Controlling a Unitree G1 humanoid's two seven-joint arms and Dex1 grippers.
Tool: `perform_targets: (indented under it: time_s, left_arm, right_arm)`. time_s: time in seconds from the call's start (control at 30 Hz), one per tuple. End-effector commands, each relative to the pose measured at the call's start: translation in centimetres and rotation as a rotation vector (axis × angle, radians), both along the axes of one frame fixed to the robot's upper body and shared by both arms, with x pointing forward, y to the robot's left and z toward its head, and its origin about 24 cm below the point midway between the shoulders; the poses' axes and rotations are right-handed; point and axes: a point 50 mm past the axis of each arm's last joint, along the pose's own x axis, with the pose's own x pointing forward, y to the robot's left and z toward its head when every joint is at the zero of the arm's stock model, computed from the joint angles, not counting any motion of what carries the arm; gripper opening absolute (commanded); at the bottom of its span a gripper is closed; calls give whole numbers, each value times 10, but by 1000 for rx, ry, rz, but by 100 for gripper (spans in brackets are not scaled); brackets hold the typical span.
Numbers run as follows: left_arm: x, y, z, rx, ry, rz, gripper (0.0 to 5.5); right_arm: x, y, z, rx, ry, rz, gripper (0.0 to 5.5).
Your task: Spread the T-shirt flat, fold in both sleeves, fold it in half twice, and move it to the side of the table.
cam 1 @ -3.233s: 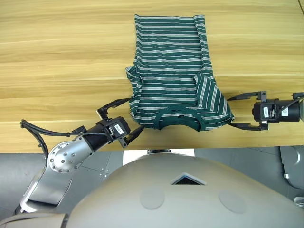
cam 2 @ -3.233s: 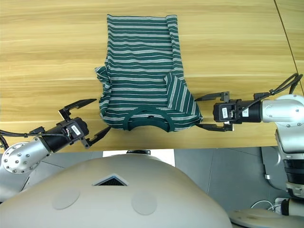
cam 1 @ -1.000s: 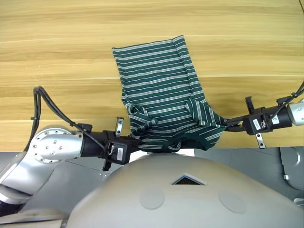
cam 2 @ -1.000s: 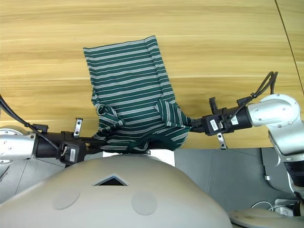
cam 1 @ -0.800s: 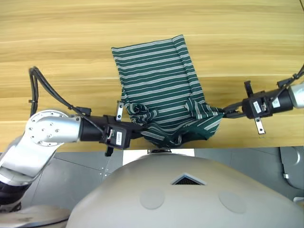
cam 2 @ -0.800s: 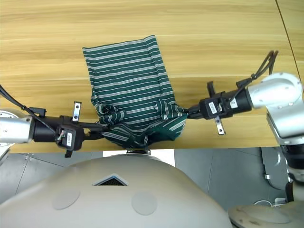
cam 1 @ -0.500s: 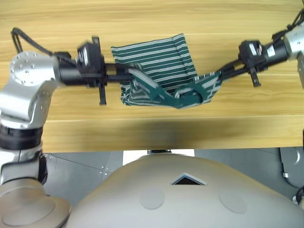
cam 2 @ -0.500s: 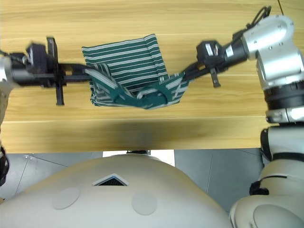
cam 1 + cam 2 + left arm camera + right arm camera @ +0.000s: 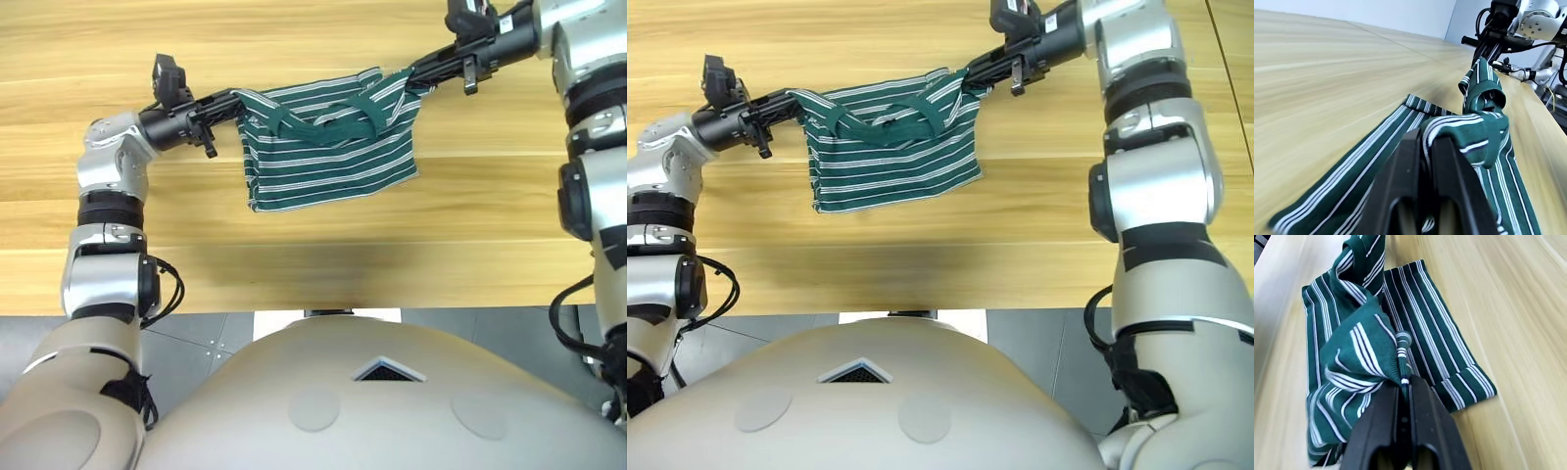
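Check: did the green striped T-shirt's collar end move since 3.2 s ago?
Yes. The collar end of the green striped T-shirt left the wooden table's near edge, now held toward its far side.

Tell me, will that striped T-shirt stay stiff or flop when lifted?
Probably floppy: the T-shirt sags between the left gripper and right gripper. Likely light: two small pinches carry it. It bunches at each pinch, so folds may slip.

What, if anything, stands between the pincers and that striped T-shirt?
Nothing visible. The left pincer and right pincer are each shut on the T-shirt, holding its collar end above the wooden table.
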Motion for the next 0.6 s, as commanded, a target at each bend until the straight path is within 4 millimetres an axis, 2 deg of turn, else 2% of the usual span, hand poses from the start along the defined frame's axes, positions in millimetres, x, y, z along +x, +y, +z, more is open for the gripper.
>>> perform_targets:
  time_s: [0.03,0.1,0.13,0.2,0.23,0.37,0.5,0.6]
  left_arm:
    - [2,6,2,-36,-37,38,0]
    - [4,3,-5,-28,-20,52,0]
    - [4,0,-9,-25,-7,58,0]
    - [5,-6,-15,-30,19,66,0]
    - [7,-8,-18,-20,38,84,32]
    - [14,-11,-24,4,80,169,97]
    - [24,-7,-18,-29,56,277,168]
    - [28,-2,-19,-34,60,380,228]
  right_arm:
    - [10,9,9,23,-61,-69,3]
    - [12,9,7,28,-71,-109,3]
    - [12,10,5,23,-70,-123,41]
    - [13,12,1,8,-77,-144,72]
    - [14,13,0,0,-83,-153,97]
    - [14,12,-4,-10,-99,-182,166]
    - [19,8,-2,1,-149,-258,243]
    - [19,7,3,79,-204,-271,309]
